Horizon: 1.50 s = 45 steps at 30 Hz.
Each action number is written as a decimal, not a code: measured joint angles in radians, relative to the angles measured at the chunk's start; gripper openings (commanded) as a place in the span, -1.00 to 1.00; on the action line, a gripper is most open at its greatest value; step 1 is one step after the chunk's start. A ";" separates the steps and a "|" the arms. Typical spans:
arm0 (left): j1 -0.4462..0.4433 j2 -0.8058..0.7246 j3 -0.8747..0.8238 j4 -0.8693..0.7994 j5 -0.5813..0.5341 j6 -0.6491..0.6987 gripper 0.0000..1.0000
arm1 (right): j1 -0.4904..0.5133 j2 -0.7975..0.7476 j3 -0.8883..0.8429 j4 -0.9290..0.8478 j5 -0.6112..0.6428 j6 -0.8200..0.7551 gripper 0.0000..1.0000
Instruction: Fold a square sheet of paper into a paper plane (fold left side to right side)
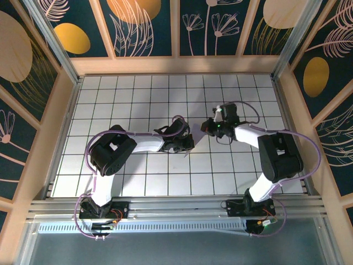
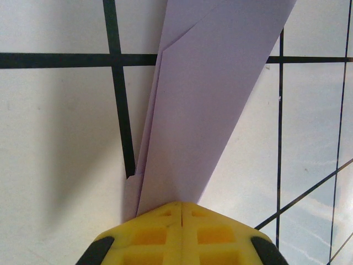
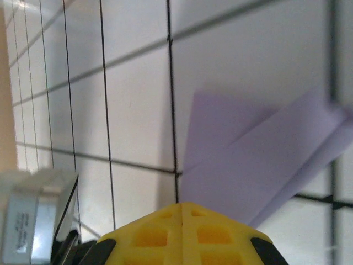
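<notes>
The lavender paper (image 2: 209, 99) lies flat on the white grid table, folded into a long narrow wedge with layered creases along its left edge. My left gripper (image 2: 181, 204) is shut, its yellow fingertips together over the wedge's narrow end, and the paper runs under them. My right gripper (image 3: 182, 205) is also shut, its tips at the lower left edge of the folded paper (image 3: 259, 165), where overlapping flaps show. From above, the left gripper (image 1: 187, 142) and right gripper (image 1: 205, 128) meet near the table's middle, with much of the paper showing between them.
The gridded table (image 1: 138, 94) is boxed in by wooden walls (image 1: 176, 64) at the back and both sides. A metal rail (image 1: 176, 207) runs along the near edge by the arm bases. A grey-white block of hardware (image 3: 33, 221) sits close to the right gripper's left.
</notes>
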<state>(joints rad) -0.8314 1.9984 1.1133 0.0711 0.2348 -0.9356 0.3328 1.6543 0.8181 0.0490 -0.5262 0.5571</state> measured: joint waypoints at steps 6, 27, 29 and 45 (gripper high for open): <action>0.000 0.000 0.000 0.000 0.000 0.000 -1.00 | 0.061 0.043 -0.032 0.044 -0.006 0.077 -1.00; 0.027 -0.151 -0.031 -0.037 0.080 0.009 -0.87 | 0.070 0.125 -0.044 0.073 -0.018 0.043 -1.00; 0.031 -0.190 -0.056 -0.012 0.110 0.006 -0.90 | 0.070 0.127 -0.039 0.066 -0.019 0.034 -1.00; 0.032 -0.195 -0.223 0.108 0.277 -0.039 -1.00 | 0.070 0.127 -0.034 0.055 -0.018 0.017 -1.00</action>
<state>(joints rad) -0.7994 1.8038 0.8906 0.1787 0.5117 -0.9745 0.4030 1.7813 0.7837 0.1040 -0.5438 0.5743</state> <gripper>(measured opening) 0.045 0.051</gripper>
